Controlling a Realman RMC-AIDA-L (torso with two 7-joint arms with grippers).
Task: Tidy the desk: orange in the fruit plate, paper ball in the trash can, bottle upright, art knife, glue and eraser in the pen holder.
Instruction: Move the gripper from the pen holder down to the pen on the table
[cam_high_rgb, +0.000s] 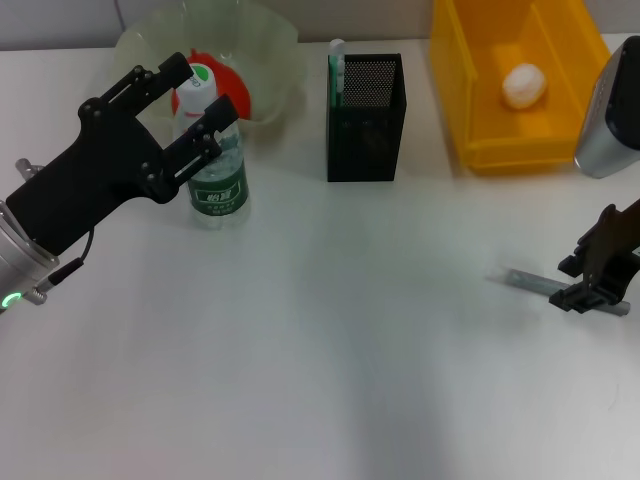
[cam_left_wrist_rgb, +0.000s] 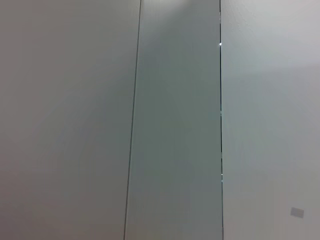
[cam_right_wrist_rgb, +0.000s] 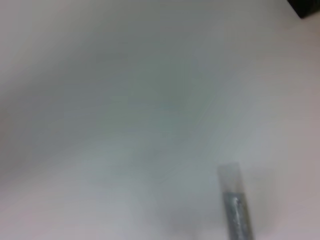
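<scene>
A: Art knife (cam_high_rgb: 560, 290) first. From the head view I see it flat on the table (cam_high_rgb: 330, 380), well to the right, its long axis running left to right with a slight downward slant toward my right gripper (cam_high_rgb: 592, 290). The jaws sit over the knife's right end, apparently straddling it. They haven't clamped on it yet; they stand part open.

B: And your other arm?

A: The left gripper (cam_high_rgb: 190, 105) is far across the table, its jaws spread in the air above the upright bottle (cam_high_rgb: 215, 165), not visibly squeezing it. Behind that, the orange (cam_high_rgb: 215, 85) lies in the fruit plate (cam_high_rgb: 270, 40), and the paper ball (cam_high_rgb: 524, 85) is in the yellow bin (cam_high_rgb: 480, 110). The pen holder (cam_high_rgb: 366, 118) stands between them, well apart from the knife, up and to the left.

B: Left wrist view?

A: Only blank wall panels. Nothing useful.

B: Right wrist?

A: The knife's grey handle end (cam_right_wrist_rgb: 235, 205) pokes in at the edge over bare table. So I judge the right arm is the one to lift it and carry it to the holder.
</scene>
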